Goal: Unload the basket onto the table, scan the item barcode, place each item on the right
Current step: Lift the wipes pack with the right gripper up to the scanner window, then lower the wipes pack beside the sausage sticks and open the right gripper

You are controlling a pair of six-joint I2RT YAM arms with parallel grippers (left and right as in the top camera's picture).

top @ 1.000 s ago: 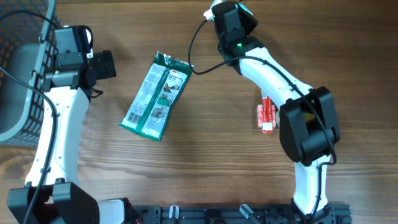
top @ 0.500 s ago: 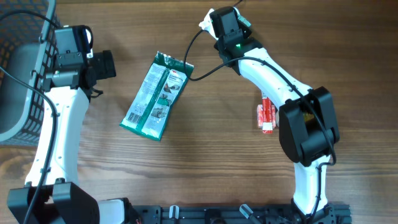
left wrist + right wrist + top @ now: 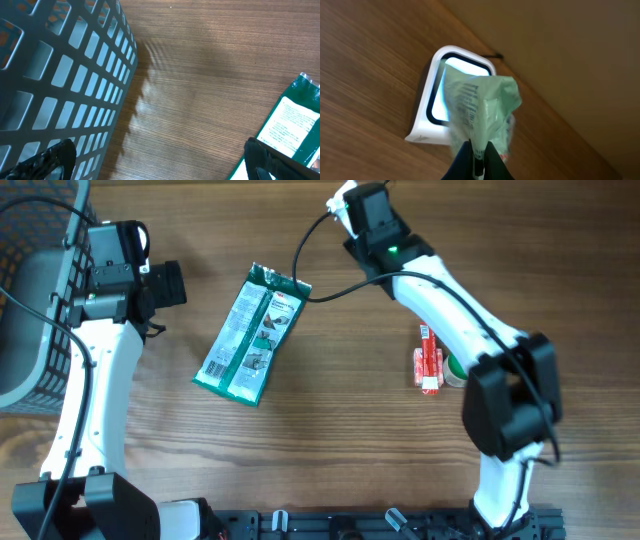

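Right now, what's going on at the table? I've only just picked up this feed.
The right gripper is shut on a pale green packet and holds it in front of the lit window of the white scanner, towards the far side of the table. The left gripper is open and empty, hovering beside the grey basket. A dark green pouch and a small red pack lie on the table with neither arm touching them.

The packet (image 3: 485, 100) is pale green, the scanner (image 3: 419, 120) white, the pouch (image 3: 250, 335) dark green — the basket (image 3: 60, 75) grey-latticed.
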